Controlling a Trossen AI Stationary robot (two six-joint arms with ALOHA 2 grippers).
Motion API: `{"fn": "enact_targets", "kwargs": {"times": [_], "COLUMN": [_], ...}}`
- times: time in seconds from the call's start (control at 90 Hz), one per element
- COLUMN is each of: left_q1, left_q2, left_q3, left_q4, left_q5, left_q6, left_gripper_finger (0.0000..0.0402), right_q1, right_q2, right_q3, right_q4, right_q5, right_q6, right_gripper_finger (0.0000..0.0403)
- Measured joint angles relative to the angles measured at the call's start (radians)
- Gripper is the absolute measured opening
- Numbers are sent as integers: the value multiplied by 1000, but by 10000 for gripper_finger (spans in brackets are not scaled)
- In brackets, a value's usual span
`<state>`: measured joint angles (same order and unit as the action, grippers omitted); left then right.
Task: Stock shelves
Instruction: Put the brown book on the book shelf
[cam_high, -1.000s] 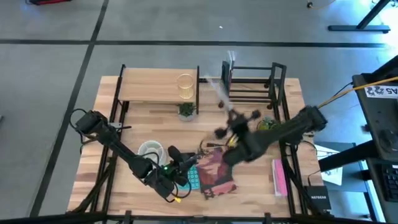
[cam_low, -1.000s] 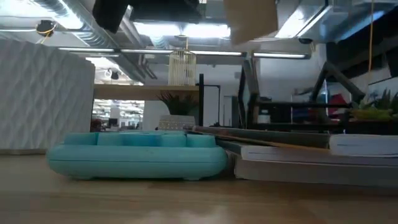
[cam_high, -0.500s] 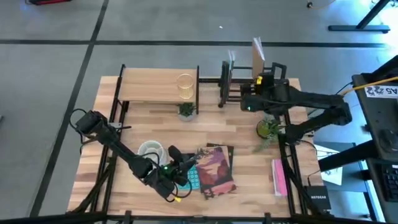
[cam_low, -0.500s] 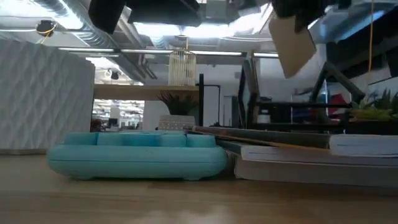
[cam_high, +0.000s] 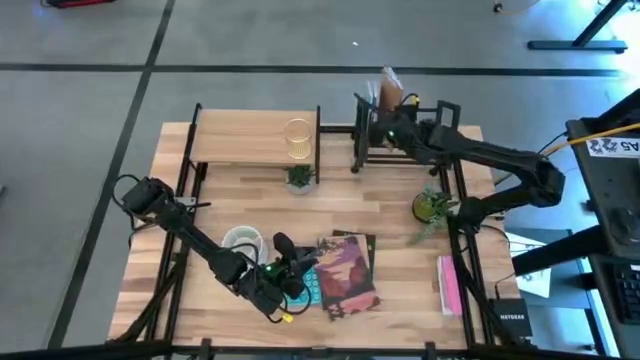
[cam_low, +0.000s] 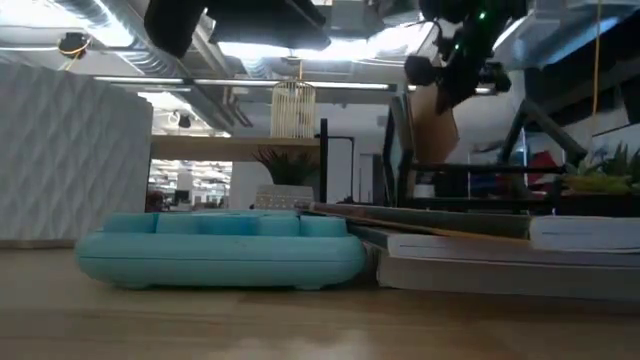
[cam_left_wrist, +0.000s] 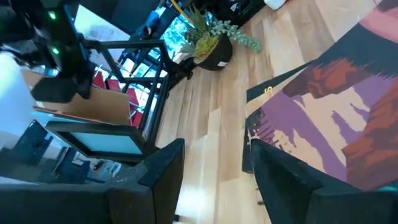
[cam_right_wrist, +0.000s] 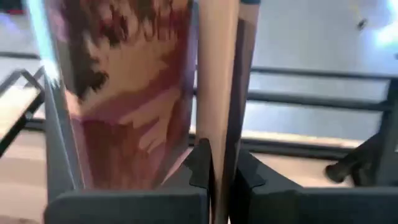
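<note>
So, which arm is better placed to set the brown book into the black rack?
The right one. The right gripper already grips the brown book, upright over the black rack. The left gripper is far off, near the table's front edge, by the purple book.

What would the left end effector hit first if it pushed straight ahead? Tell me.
Probably bare tabletop, since the left end effector tilts down at it. The picture book lies just beside that line; beyond stand the potted plant and black rack. Depth is unclear.
</note>
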<state>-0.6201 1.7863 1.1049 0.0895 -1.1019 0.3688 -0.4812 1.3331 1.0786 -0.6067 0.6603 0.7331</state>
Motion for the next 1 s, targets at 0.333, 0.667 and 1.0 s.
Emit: {"fn": "enact_targets", "kwargs": {"times": [0.333, 0.667, 1.0], "left_q1": [6, 6, 5], "left_q2": [0, 0, 0], "left_q3": [0, 0, 0], "left_q4": [0, 0, 0], "left_q5": [1, 3, 3], "left_q6": [4, 4, -4], "left_gripper_finger": [170, 170, 170], "right_q1": [-30, -26, 11], "right_q2": [74, 75, 77], "right_q3": [-7, -7, -7], "right_q4": [85, 79, 73], "right_q5": [-96, -160, -156], "right_q6": [-10, -39, -62], "right_gripper_finger": [1, 9, 121]}}
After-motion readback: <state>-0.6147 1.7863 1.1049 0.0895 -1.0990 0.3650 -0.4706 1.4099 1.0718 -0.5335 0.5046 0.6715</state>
